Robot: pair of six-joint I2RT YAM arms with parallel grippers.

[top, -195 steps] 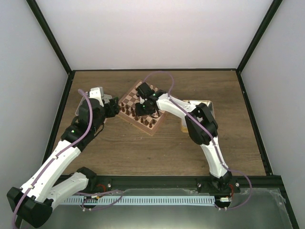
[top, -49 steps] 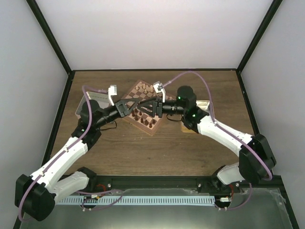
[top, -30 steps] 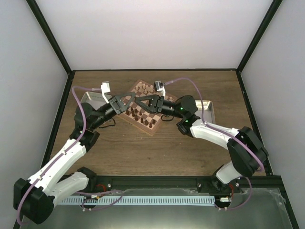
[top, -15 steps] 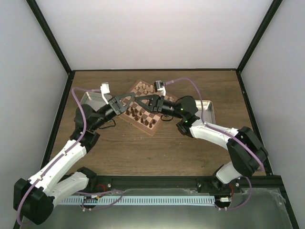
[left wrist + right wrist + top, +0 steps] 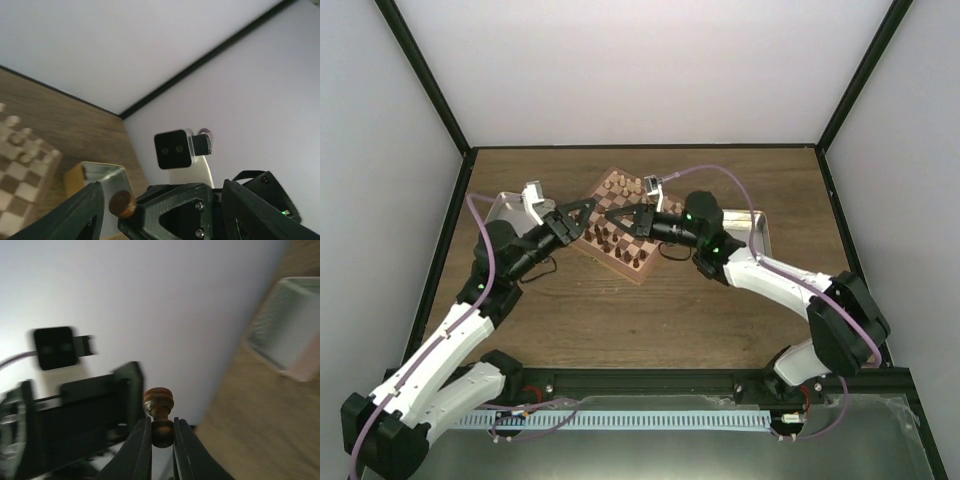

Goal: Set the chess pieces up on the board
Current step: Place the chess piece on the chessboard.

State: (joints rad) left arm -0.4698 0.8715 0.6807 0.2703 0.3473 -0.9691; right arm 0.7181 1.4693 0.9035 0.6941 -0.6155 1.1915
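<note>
A dark brown chess piece [image 5: 159,412] is pinched by its round head between my right gripper's fingers [image 5: 141,445], its flat base pointing away. In the left wrist view that base [image 5: 122,203] shows at the tip of the right gripper. My left gripper [image 5: 162,200] stands open around it, both fingers apart from the piece. From above, the left gripper [image 5: 576,216] and right gripper [image 5: 612,214] face each other tip to tip over the left corner of the board [image 5: 642,268]. Dark pieces [image 5: 620,240] stand in rows on the board, and pale pieces [image 5: 20,142] line its far edge.
A shallow metal tin [image 5: 503,209] lies left of the board under the left arm. A second tin [image 5: 757,231] lies to its right, behind the right forearm. Black frame rails and white walls close in the wooden table.
The right gripper closed on the piece while the left gripper, shut before, opened and drew back a little to the left. The piece is now in the right gripper alone.
</note>
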